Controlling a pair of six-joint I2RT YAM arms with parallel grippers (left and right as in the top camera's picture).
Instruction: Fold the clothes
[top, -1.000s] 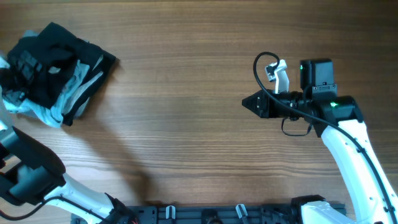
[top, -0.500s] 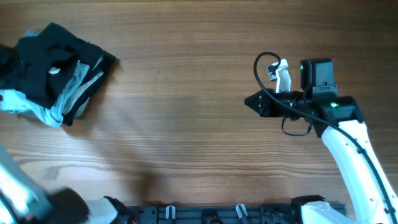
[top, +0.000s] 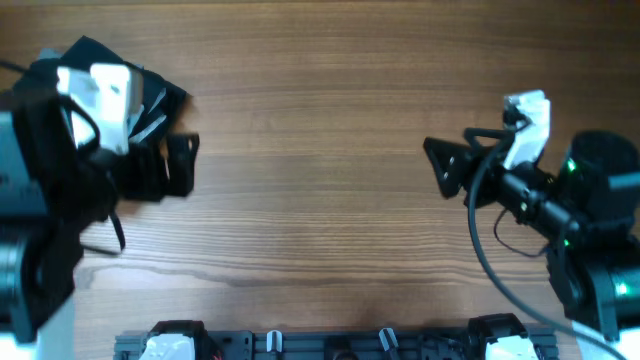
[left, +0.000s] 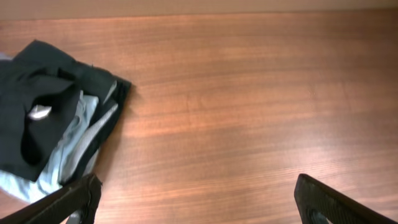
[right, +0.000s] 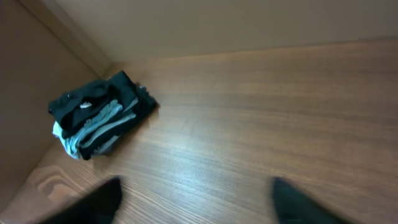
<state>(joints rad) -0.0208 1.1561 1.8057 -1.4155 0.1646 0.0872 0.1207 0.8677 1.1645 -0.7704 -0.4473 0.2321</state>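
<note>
Two arms hang over a wooden table (top: 320, 120). Stacked clothes (top: 160, 100) lie far left, near the left gripper (top: 178, 165); the right gripper (top: 442, 165) is well apart. Left wrist: fingers (left: 74, 199) spread, empty. Right wrist: likewise spread. Folding looks finished; next, likely pulling clear.

I count one pile of clothes (left: 50, 124) on my one counter (left: 249, 93); the number of garments in it I can't tell. Two arms: left arm (top: 40, 185), right arm (top: 590, 195).

the table (top: 320, 150) is open across its middle and right, with only the clothes pile (left: 50, 124) blocking the far-left corner.
</note>
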